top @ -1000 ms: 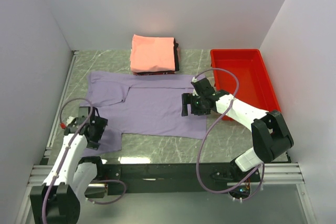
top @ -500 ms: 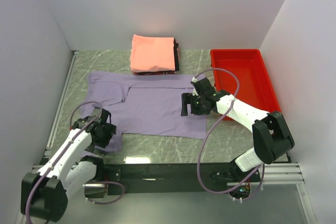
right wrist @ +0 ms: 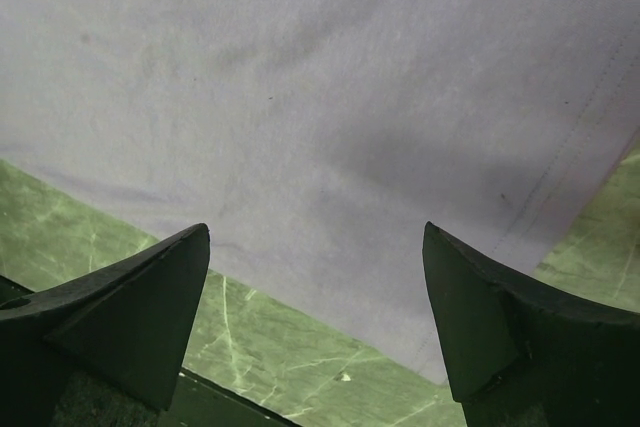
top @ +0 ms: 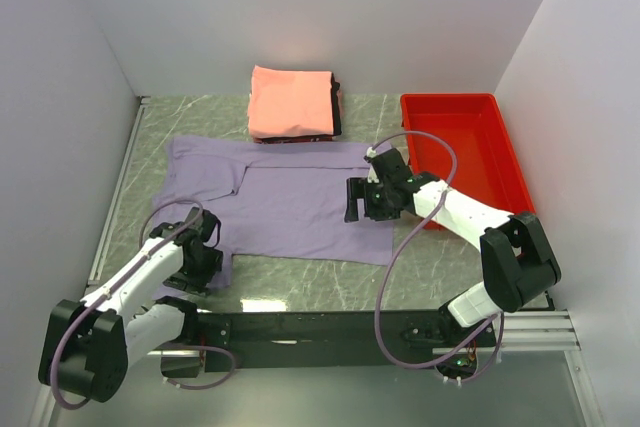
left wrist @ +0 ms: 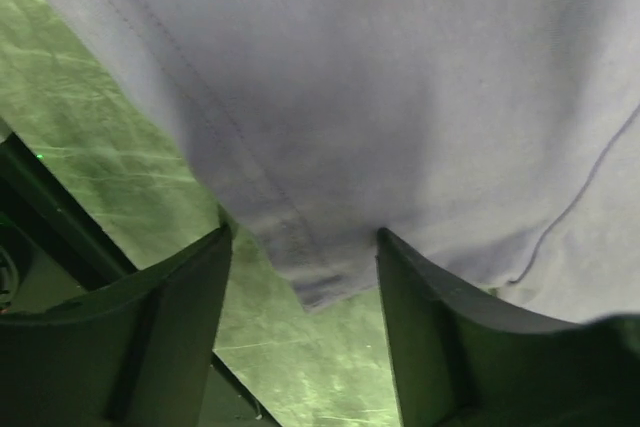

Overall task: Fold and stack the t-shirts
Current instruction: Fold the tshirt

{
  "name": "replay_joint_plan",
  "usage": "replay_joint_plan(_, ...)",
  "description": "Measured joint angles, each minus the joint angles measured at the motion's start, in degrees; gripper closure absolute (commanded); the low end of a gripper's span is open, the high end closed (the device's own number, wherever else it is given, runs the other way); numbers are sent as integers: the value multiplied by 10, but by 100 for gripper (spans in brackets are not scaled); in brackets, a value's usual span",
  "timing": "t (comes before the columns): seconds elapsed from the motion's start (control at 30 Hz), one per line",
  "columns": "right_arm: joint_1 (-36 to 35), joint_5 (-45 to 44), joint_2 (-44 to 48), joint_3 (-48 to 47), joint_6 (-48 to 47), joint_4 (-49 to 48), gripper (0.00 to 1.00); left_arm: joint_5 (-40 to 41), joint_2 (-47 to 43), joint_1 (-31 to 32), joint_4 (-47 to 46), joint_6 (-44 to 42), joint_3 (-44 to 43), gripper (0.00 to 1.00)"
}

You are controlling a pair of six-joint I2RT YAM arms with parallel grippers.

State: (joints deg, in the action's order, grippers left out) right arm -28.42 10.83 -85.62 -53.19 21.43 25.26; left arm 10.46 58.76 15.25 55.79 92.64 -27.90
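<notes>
The purple shirt (top: 290,202) is spread on the desk (top: 320,282). Its sleeve corner (left wrist: 310,272) is straddled, unpinched, by half-wide left fingers (left wrist: 170,327); right fingers (right wrist: 130,317) are held wide. If shut too high, the corner could be missed.

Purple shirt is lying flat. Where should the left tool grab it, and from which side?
Near sleeve's hemmed corner, coming from the near-left. The shirt lies flat, so only edges give a lip; this corner juts over bare table, between the open fingers of the left tool.
</notes>
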Motion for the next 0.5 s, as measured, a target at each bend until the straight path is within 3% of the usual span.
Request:
replay_joint_plan(0.17,9,0,0,0,-1,0,7,4,4,0,9,7,0,49)
replay_joint_plan(0.4,14,-7,0,0,-1,0,7,15,3,1,3,16,0,96)
replay_joint_plan(0.5,14,-15,0,3,0,0,7,18,3,1,-1,16,-1,99)
